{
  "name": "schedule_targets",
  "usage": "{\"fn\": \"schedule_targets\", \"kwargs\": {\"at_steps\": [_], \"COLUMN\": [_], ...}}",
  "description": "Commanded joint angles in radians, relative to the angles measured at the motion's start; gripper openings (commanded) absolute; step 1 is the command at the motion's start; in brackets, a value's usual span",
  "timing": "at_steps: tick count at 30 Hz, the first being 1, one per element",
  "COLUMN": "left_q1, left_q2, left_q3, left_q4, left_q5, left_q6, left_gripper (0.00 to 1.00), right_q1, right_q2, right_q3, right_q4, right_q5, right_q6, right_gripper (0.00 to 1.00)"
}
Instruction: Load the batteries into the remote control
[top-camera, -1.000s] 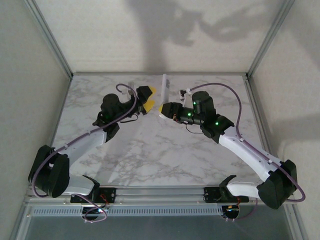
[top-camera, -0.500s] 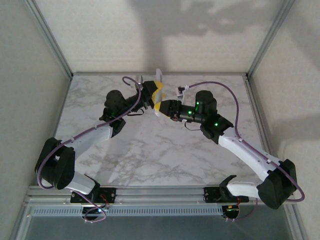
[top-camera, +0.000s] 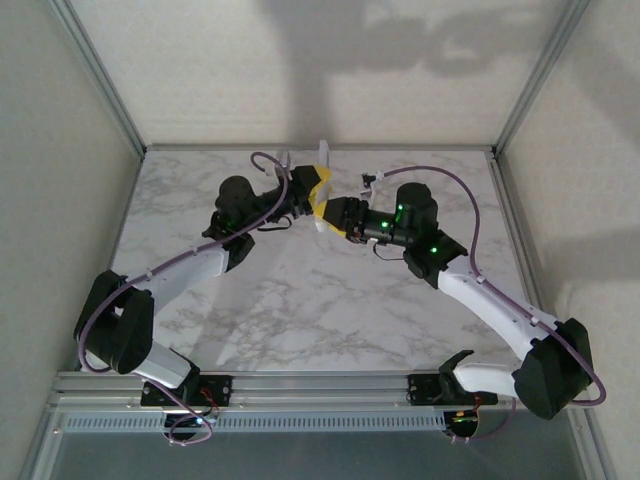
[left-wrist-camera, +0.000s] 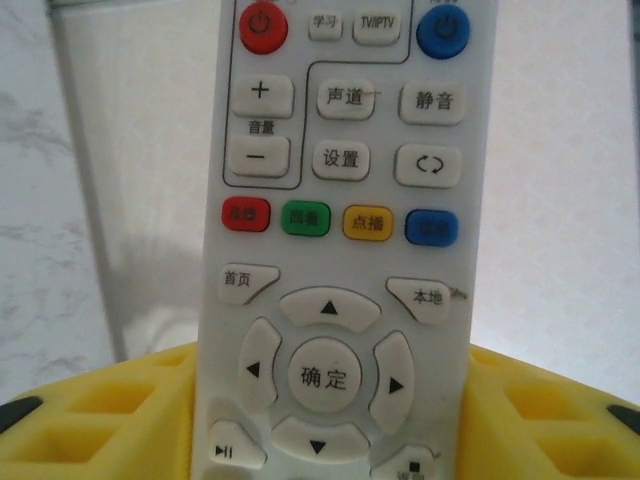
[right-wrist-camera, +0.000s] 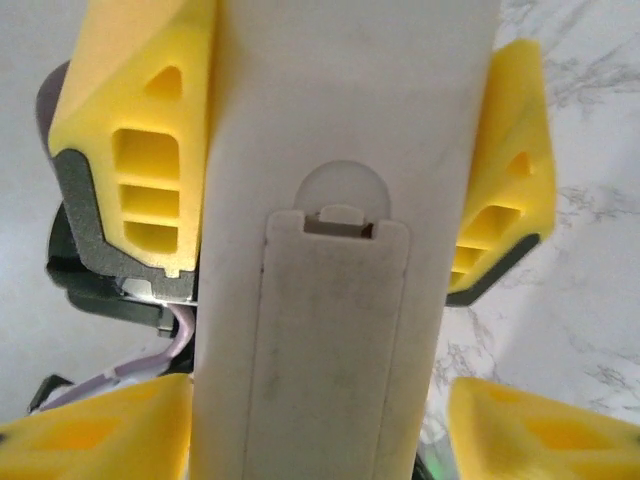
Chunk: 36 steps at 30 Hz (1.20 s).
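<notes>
The white remote control (top-camera: 325, 157) stands upright over the back middle of the table, between the two grippers. My left gripper (top-camera: 316, 188) is shut on it: in the left wrist view the button face (left-wrist-camera: 335, 200) sits between the yellow pads (left-wrist-camera: 110, 400), which press both long edges. My right gripper (top-camera: 336, 212) faces the plain back (right-wrist-camera: 330, 120), where the battery cover (right-wrist-camera: 330, 340) is closed. Its yellow fingers (right-wrist-camera: 540, 430) stand open, with a sliver of table showing beside the remote. The left gripper's pads (right-wrist-camera: 140, 120) clamp the remote higher up. The batteries are out of view.
The marble table (top-camera: 300, 300) is boxed in by pale walls with metal corner posts (top-camera: 100, 80) at the back left and back right. Both arms reach inward from the near rail (top-camera: 320, 385), and purple cables loop above them.
My left gripper came in from the left and closed on the remote. My right gripper, which was holding it, has spread its jaws and risen slightly.
</notes>
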Motion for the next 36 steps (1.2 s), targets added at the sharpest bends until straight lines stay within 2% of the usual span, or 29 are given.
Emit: {"fn": "schedule_targets", "kwargs": {"at_steps": [1,3,6,9,12,18,27,30,36], "left_q1": [-0.007,-0.008,-0.015,-0.031,-0.054,-0.143,-0.247,-0.260,-0.278], "left_q2": [-0.037,-0.038,-0.025,0.004,0.060,0.224,0.506,0.566,0.658], "left_q3": [0.082,0.124,0.180,0.207,0.226,0.300,0.493,0.533,0.582], "left_q4": [-0.206,-0.386,-0.654,-0.825,-0.931,-1.074,-1.278,-1.314,-1.342], "left_q5": [-0.053,-0.102,-0.229,-0.374,-0.504,-0.733,-0.978,-1.014,-1.015], "left_q6": [0.149,0.255,0.412,0.510,0.561,0.610,0.594,0.570,0.559], "left_gripper": [0.44,0.44,0.45,0.45,0.48,0.50,0.51,0.52,0.52], "right_q1": [-0.035,-0.062,-0.107,-0.137,-0.161,-0.208,-0.235,-0.241,-0.258], "right_q2": [-0.050,-0.082,-0.130,-0.161,-0.188,-0.201,-0.167,-0.159,-0.140], "right_q3": [-0.030,-0.049,-0.067,-0.068,-0.084,-0.111,-0.106,-0.115,-0.129], "right_q4": [-0.082,-0.167,-0.327,-0.501,-0.602,-0.703,-0.808,-0.811,-0.802], "right_q5": [0.039,0.084,0.166,0.263,0.333,0.391,0.478,0.484,0.478], "right_q6": [-0.042,-0.067,-0.129,-0.212,-0.266,-0.345,-0.462,-0.479,-0.493], "right_gripper": [0.83,0.98,0.99,0.99,0.99,0.99,0.99,0.99,0.99]}}
